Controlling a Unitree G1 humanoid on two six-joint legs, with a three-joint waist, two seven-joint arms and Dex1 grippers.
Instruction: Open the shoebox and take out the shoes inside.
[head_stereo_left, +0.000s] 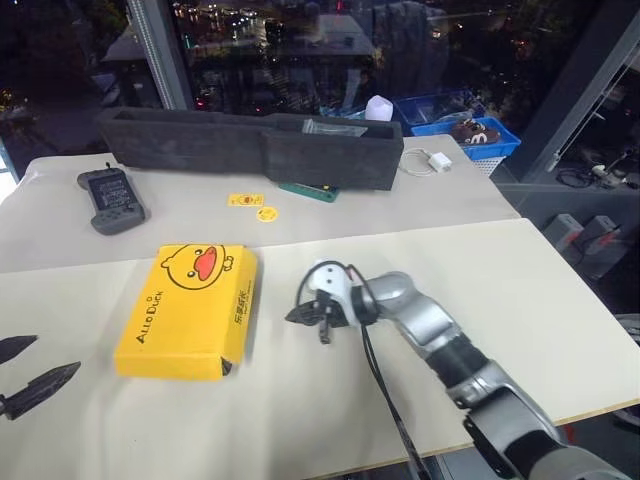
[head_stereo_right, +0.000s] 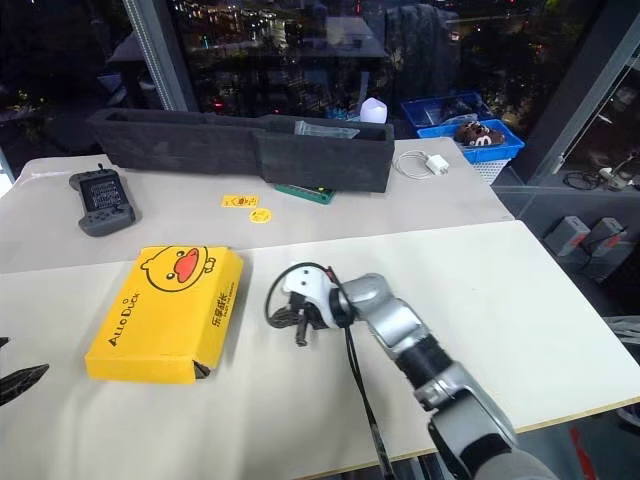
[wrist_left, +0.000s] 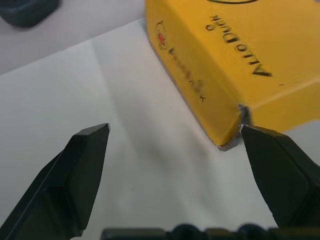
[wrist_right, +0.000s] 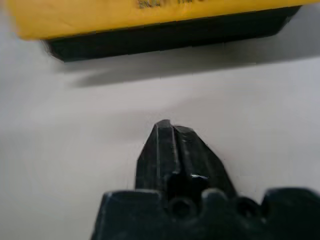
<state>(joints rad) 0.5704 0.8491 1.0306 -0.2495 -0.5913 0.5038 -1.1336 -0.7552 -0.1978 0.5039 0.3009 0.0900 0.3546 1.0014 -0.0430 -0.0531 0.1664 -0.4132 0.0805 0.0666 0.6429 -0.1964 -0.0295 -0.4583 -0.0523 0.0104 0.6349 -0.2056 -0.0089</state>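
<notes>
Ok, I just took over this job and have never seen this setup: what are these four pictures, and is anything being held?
This is a two-armed humanoid robot. Two pictures come from its head, looking down at a white table. The other two come from cameras on its wrists.

On the table lies the flat yellow cardboard shoebox with the duck face, lid closed. Behind it are a long black foam tray, a grey handheld controller and a white charger with cable.

The right gripper is shut on nothing, pointing at the box's side. The left gripper is open near a box corner. Nothing is held.
</notes>
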